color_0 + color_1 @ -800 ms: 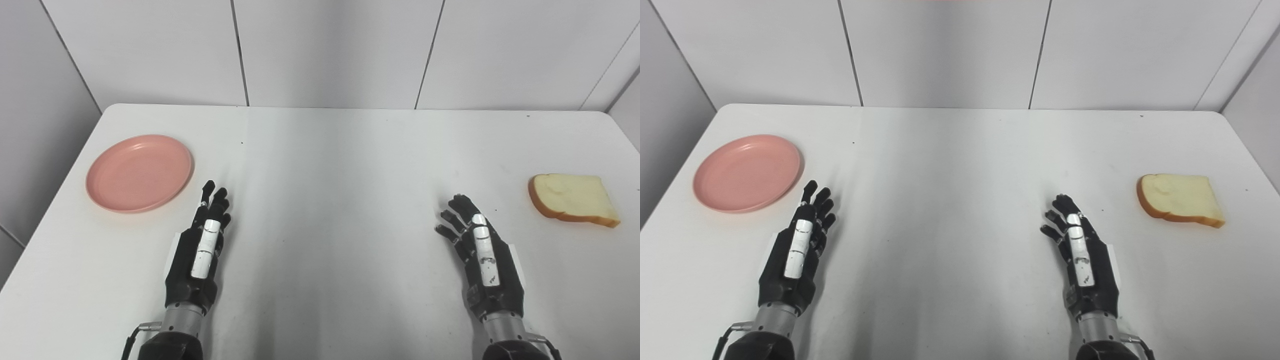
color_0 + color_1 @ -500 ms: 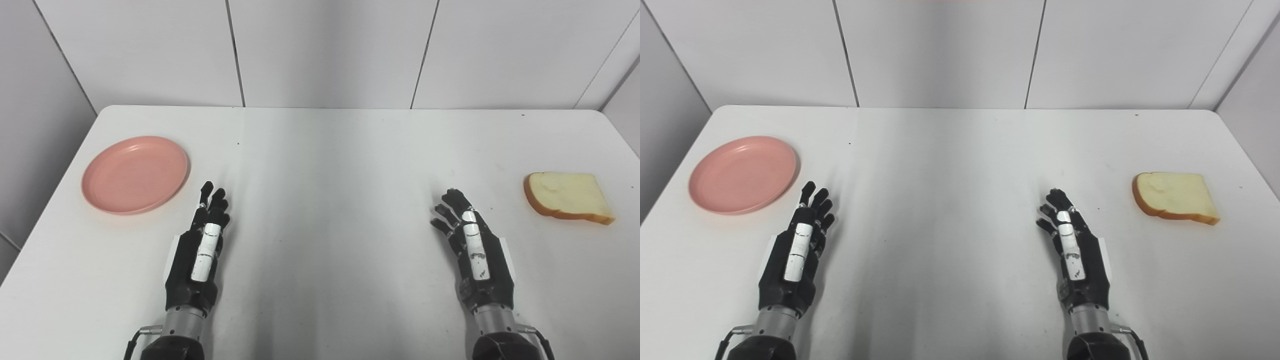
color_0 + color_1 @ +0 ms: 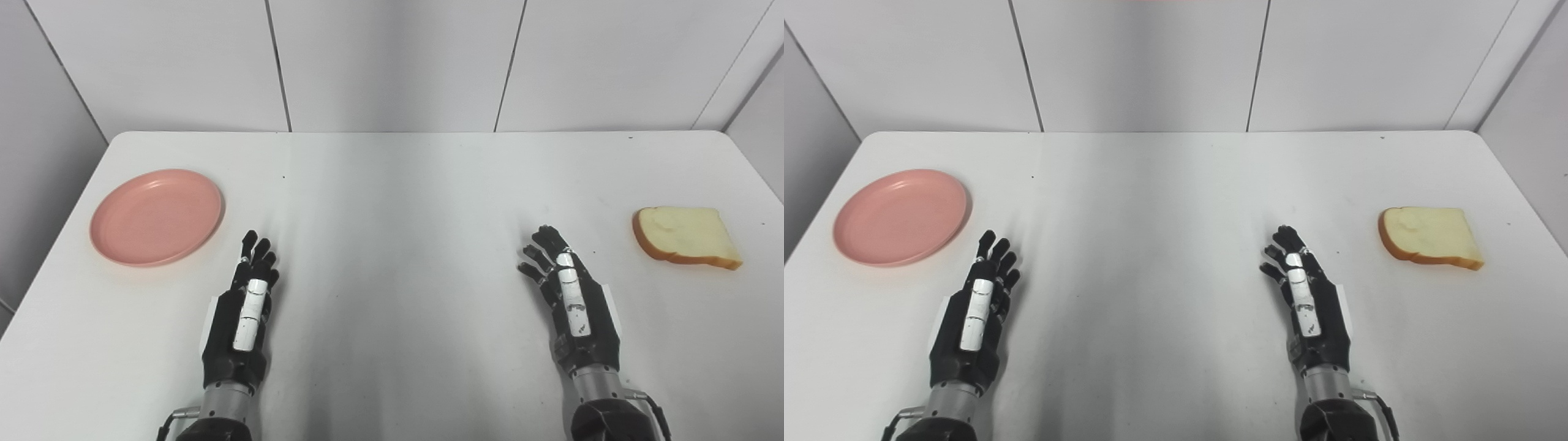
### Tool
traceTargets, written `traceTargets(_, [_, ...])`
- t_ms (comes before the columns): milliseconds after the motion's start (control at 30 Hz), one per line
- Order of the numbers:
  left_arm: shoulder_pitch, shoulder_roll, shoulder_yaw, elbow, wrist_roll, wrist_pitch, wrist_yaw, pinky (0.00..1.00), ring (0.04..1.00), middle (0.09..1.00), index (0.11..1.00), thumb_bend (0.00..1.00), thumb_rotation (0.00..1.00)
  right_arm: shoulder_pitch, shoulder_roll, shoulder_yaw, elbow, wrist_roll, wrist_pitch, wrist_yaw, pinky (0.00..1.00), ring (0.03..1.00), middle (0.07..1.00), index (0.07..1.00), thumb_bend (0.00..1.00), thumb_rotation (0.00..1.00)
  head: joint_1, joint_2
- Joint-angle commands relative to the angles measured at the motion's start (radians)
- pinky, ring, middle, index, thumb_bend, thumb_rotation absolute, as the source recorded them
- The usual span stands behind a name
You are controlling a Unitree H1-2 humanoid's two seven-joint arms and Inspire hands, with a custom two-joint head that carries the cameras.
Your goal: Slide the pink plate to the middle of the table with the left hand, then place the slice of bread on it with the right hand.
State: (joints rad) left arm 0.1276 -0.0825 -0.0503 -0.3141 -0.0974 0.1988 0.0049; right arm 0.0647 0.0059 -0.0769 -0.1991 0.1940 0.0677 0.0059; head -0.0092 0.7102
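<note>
Both hands released, empty.
Plate lies far-left of left hand; bread far-right of right hand.

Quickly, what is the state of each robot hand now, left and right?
Left robot hand: open, holding nothing, near the pink plate.
Right robot hand: open, holding nothing, apart from the bread.

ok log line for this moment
phase: not started | left hand: open, empty | right hand: open, empty | pink plate: table's left | bread: table's right
</note>
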Motion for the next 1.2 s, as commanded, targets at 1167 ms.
traceTargets(1167, [-0.014,-0.017,-0.060,0.165,0.091,-0.234,-0.012,1.00,1.000,1.000,1.000,0.80,0.83,0.016,-0.069,-0.018,0.115,0.088,-0.060,0.103,0.92,0.926,0.933,0.893,0.77,0.85,0.140,-0.143])
